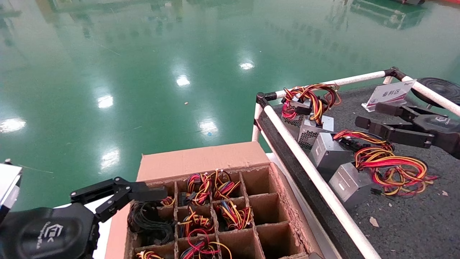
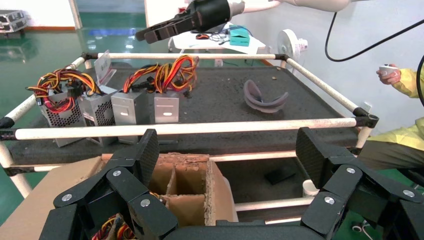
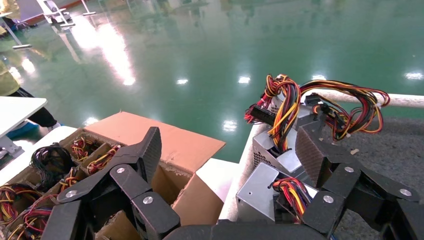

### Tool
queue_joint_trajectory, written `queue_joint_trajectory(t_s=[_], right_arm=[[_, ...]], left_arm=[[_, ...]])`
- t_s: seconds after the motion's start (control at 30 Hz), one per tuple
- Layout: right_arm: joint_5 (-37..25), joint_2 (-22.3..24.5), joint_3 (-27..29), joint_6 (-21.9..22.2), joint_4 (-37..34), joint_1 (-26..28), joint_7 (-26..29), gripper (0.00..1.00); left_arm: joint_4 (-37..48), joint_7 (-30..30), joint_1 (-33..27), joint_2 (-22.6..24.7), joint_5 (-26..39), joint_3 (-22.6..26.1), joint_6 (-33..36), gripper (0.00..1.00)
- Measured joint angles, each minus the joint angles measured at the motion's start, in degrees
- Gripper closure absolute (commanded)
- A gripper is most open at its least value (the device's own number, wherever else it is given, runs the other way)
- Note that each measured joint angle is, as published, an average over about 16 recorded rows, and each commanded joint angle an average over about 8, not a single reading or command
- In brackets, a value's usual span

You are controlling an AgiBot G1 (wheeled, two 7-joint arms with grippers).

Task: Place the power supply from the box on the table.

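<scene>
The box (image 1: 201, 160) stands at the bottom centre, and its right-hand cells (image 1: 267, 207) are empty. Other cells hold red, yellow and black wire bundles (image 1: 201, 187); the cases under them are hidden. Several power supplies (image 1: 350, 183) lie in a row on the table (image 1: 413, 223) just inside its white rail (image 1: 309, 169). My left gripper (image 1: 143, 195) hovers open and empty over the box's far left corner (image 2: 227, 150). My right gripper (image 1: 368, 115) hangs open and empty above the row of power supplies (image 3: 260, 187) on the table (image 3: 230, 145).
A black cable coil (image 1: 147, 219) fills a left cell. On the table's far side stand a white label sign (image 1: 390, 93) and a black disc (image 1: 442, 88). A grey curved strap (image 2: 265, 97) lies mid-table. A person in yellow (image 2: 400, 80) sits beyond. Green floor (image 1: 143, 72) surrounds everything.
</scene>
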Motion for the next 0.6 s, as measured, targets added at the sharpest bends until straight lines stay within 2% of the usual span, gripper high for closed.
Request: queue_joint_trajectory(t_s=[0.33,0.6], right_arm=[[0.22,-0.07,0.17,0.02,0.83,-0.46,0.07,0.0],[1.27,0.13,1.1,0.01,4.95,-2.89,0.58,0.0]], left_arm=[[0.01,0.0,0.0,0.0,-0.01,0.0,-0.01,0.0],[0.01,0.0,0.0,0.0,-0.01,0.0,-0.01,0.0]])
